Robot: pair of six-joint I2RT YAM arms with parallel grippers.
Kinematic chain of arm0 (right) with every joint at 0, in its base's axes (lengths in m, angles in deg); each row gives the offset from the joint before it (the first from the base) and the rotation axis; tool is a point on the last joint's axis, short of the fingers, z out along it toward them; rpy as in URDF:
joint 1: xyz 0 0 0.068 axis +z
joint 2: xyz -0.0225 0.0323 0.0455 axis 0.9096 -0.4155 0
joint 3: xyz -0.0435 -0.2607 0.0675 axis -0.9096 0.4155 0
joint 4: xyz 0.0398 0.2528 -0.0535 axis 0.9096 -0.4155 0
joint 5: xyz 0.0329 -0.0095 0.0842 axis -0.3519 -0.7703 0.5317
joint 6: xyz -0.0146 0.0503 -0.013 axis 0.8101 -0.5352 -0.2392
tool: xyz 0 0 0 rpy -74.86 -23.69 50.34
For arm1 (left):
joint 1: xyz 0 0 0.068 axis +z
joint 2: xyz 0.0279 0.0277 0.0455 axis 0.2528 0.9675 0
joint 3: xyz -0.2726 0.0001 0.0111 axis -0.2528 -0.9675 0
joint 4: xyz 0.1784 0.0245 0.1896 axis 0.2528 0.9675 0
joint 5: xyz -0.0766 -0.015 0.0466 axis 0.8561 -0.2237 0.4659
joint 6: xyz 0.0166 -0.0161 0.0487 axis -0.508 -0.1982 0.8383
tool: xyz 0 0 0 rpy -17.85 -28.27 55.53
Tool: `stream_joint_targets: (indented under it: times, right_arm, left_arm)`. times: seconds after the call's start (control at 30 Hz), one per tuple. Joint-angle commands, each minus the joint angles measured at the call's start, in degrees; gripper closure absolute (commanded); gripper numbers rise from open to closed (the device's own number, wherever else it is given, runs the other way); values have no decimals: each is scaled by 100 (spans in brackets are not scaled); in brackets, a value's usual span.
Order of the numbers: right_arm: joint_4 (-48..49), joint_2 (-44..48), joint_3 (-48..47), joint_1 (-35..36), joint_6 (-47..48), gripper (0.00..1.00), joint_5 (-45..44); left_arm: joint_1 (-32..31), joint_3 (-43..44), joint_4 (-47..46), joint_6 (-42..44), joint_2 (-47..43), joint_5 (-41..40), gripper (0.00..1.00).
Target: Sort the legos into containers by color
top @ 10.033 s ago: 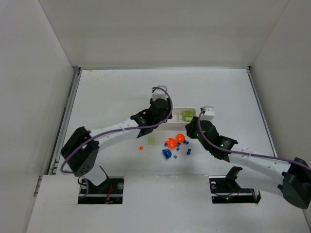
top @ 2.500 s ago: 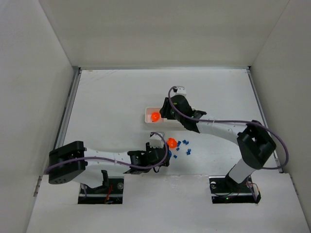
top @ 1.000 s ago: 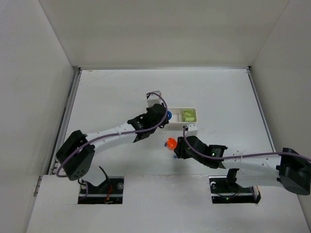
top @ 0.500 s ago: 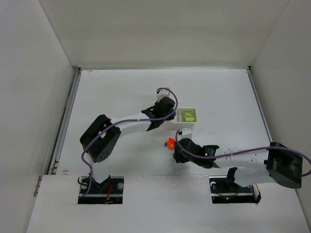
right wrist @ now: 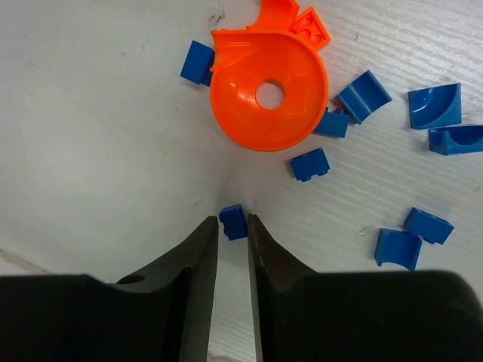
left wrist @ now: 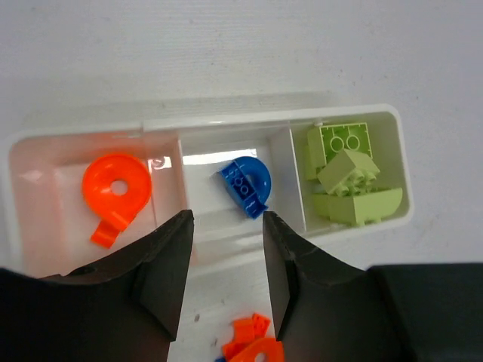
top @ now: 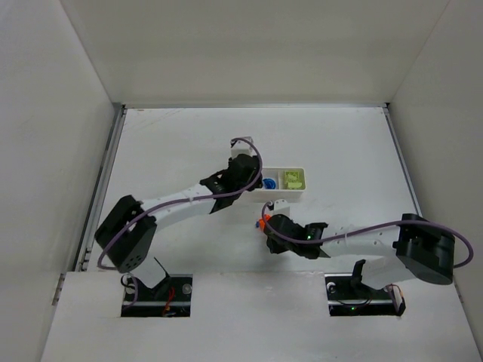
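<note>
The white tray [left wrist: 226, 127] has three compartments: an orange round piece [left wrist: 117, 185] in the left one, a blue arch [left wrist: 247, 183] in the middle one, and lime-green bricks [left wrist: 351, 177] in the right one. My left gripper [left wrist: 226, 226] is open and empty, just above the tray's near wall. In the top view it [top: 247, 179] covers the tray's left end. My right gripper [right wrist: 232, 234] is low on the table, its tips closing round a tiny dark-blue brick [right wrist: 233, 222]. An orange round piece [right wrist: 269, 94] and several loose dark-blue bricks [right wrist: 434, 105] lie just beyond it.
A small orange brick [right wrist: 311, 28] lies against the orange round piece on the table. In the top view this pile [top: 262, 220] sits just in front of the tray [top: 299, 190], between the two arms. White walls enclose the table.
The blue arch has left my left gripper and now lies in the middle compartment; the left arm has pulled back left. My right gripper has shifted slightly left and is closing round a blue brick.
</note>
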Motion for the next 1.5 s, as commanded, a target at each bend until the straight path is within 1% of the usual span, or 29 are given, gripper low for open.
stream_joint_targets:
  times: [0.0, 0.13, 0.2, 0.3, 0.43, 0.57, 0.73, 0.83, 0.93, 1.0, 1.13, 1.17, 1.2, 1.23, 1.3, 1.37, 1.47]
  right_arm:
    - [-186, -119, -287, 69, 44, 73, -103]
    - [-222, -251, -348, 69, 44, 77, -95]
    - [-222, -277, -392, 78, 44, 81, -103]
    - [-187, -199, -410, 78, -8, 85, -139]
    - [-222, 205, -471, 78, -9, 86, -235]
    - [-116, 574, -620, -255, 158, 86, -200]
    - [199, 628, -1051, -1133, 764, 86, -113]
    - [568, 313, -1349, -1748, 1124, 85, 211]
    - [859, -144, -1675, -2206, 1274, 86, 493]
    - [947, -522, -1938, -2408, 1327, 85, 634]
    - [1026, -1076, -2281, -2559, 1362, 85, 714]
    - [1035, -1182, -2334, -2585, 1363, 84, 688]
    - [1035, -1252, -2378, -2620, 1354, 80, 653]
    - [1044, -1296, -2405, -2638, 1336, 72, 609]
    - [1131, -1262, -2379, -2655, 1336, 61, 512]
    - [1202, -1157, -2326, -2655, 1363, 57, 459]
    - [1211, -929, -2151, -2621, 1345, 56, 442]
  left_arm:
    - [-6, -579, -45, 120, -1030, -155, 61]
    - [-147, -1423, 78, 77, -1883, -217, 62]
    - [-261, -1783, 271, 15, -2244, -270, 62]
    - [-489, -2144, 544, -64, -2552, -392, 62]
    - [-841, -2505, 553, -178, -2729, -498, 61]
    - [-1218, -2620, 352, -345, -2650, -533, 61]
    - [-1623, -2576, 61, -381, -2264, -832, 61]
    - [-1790, -2479, 17, -381, -2035, -894, 61]
    - [-1852, -2427, 17, -416, -1894, -1034, 61]
    - [-1870, -2400, 17, -416, -1806, -1113, 61]
    - [-1861, -2365, -53, -433, -1631, -1105, 61]
    - [-1870, -2356, -97, -416, -1587, -1079, 61]
    - [-1870, -2347, -141, -407, -1534, -1061, 61]
    - [-1896, -2330, -176, -407, -1481, -1043, 61]
    - [-1905, -2303, -211, -407, -1393, -1017, 61]
    - [-1914, -2242, -229, -407, -1297, -973, 61]
    - [-1922, -2137, -256, -372, -1156, -903, 61]
